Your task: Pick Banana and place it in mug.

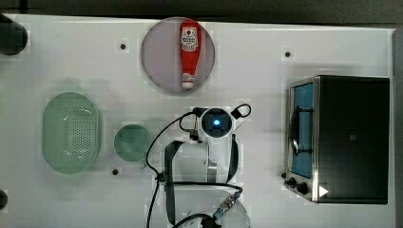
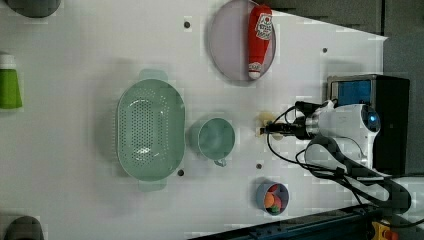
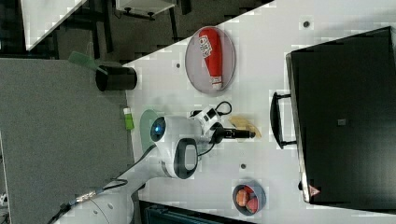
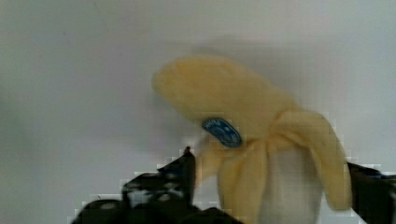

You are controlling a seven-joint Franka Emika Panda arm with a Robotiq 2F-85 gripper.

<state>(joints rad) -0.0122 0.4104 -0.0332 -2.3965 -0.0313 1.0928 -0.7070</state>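
The banana (image 4: 254, 140) looks soft, matt and cloth-like with a glossy blue sticker (image 4: 222, 131), the mug (image 2: 216, 138) and perforated basket (image 2: 150, 129) smooth translucent green plastic, and the toaster oven (image 1: 347, 137) brushed metal on a matt white table (image 1: 266, 71).

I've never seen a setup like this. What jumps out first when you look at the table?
Probably the red ketchup bottle lying on a grey plate at the top view's upper middle. Next, the white robot arm at the centre, its gripper straddling a pale half-peeled banana. A big black toaster oven sits at the top view's right.
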